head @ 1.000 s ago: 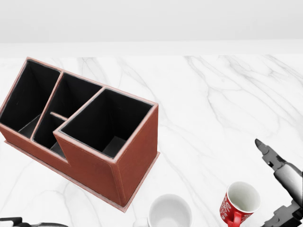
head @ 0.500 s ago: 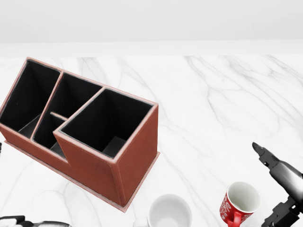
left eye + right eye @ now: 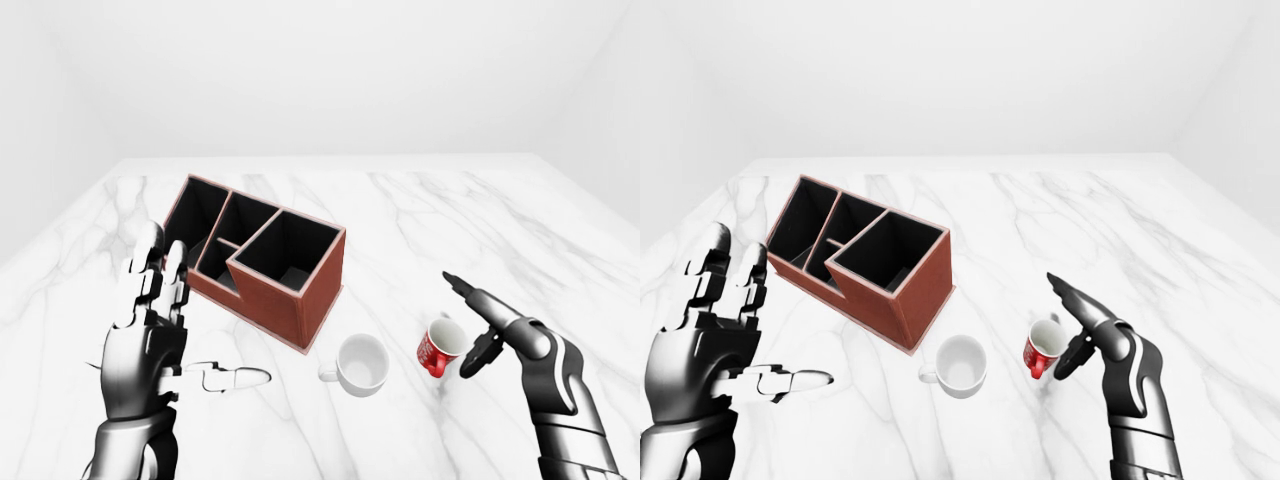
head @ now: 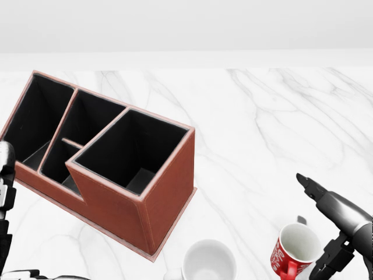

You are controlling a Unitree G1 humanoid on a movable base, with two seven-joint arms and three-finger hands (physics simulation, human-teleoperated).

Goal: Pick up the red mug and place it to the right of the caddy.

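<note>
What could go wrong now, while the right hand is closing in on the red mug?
The right hand is open beside the red mug, not gripping; a badly aimed finger could tip it. The white mug stands close on the left and might be knocked. The caddy is well off to the left, leaving open room.

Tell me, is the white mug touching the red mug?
Apart. The left-eye view shows bare marble between the white mug and the red mug; the right-eye view shows the same gap.

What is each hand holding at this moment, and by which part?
Nothing is held. The right hand is open beside the red mug, fingers not closed round it. The left hand is raised, open and empty.
</note>
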